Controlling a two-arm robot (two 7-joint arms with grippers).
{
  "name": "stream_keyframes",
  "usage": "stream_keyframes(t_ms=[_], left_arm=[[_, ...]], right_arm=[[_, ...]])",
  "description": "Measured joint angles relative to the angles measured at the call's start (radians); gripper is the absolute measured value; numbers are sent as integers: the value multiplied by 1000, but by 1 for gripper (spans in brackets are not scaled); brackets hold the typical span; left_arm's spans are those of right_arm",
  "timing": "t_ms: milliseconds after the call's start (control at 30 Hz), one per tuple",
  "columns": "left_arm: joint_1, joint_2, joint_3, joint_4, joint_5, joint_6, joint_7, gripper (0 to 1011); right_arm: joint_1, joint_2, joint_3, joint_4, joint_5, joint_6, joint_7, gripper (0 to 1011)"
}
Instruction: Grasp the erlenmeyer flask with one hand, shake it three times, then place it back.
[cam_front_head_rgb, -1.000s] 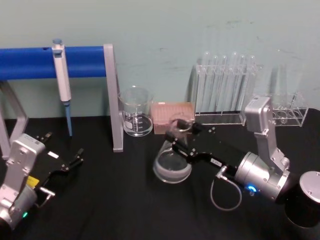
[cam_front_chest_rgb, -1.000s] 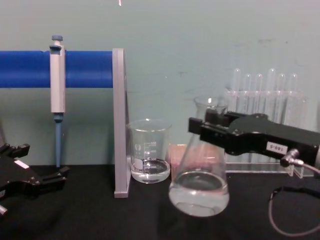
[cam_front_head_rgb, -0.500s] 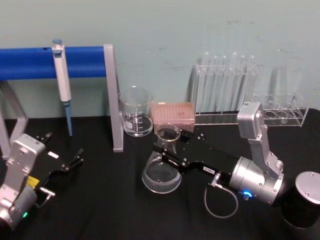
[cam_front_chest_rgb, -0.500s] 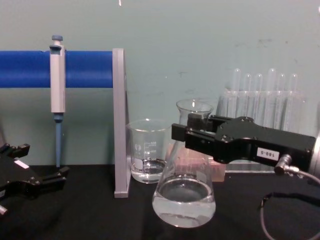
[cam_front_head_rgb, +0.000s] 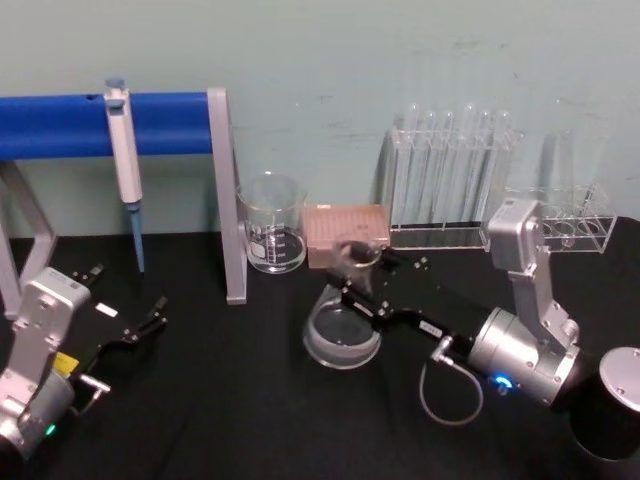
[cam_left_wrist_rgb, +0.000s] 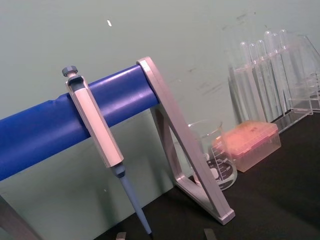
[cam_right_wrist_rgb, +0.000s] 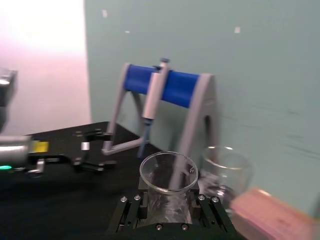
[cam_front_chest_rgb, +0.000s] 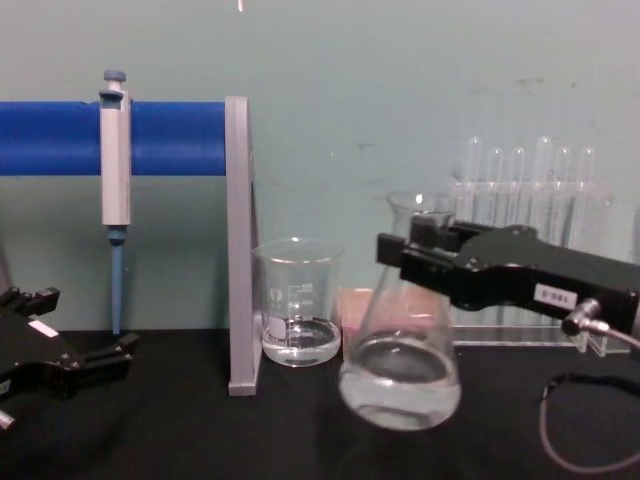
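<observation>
The right gripper (cam_front_head_rgb: 357, 272) reaches in low and level from the right, jaws pinched on the neck of the erlenmeyer flask (cam_front_head_rgb: 342, 338) — held just before the pink box (cam_front_head_rgb: 345, 222), beside the beaker (cam_front_head_rgb: 271, 235) — while the left gripper (cam_front_head_rgb: 128, 290) sits parked at near left, jaws spread.

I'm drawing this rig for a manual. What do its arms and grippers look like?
Both arms are rounded silver links ending in black, boxy two-fingered grippers. The right gripper carries a white numbered label, a looping grey cable and a blue wrist light. The left gripper has a white label; its arm bears a yellow sticker.
</observation>
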Motion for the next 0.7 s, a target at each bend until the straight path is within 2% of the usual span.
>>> stream_keyframes(t_ms=[367,700], left_arm=[[0,0,0,0,0,0,0,1001],[0,0,0,0,0,0,0,1001]], right_arm=[[-23,-12,75,1,-47,-1,-126,450],[-54,-18,186,16,-99,20,-281,450]])
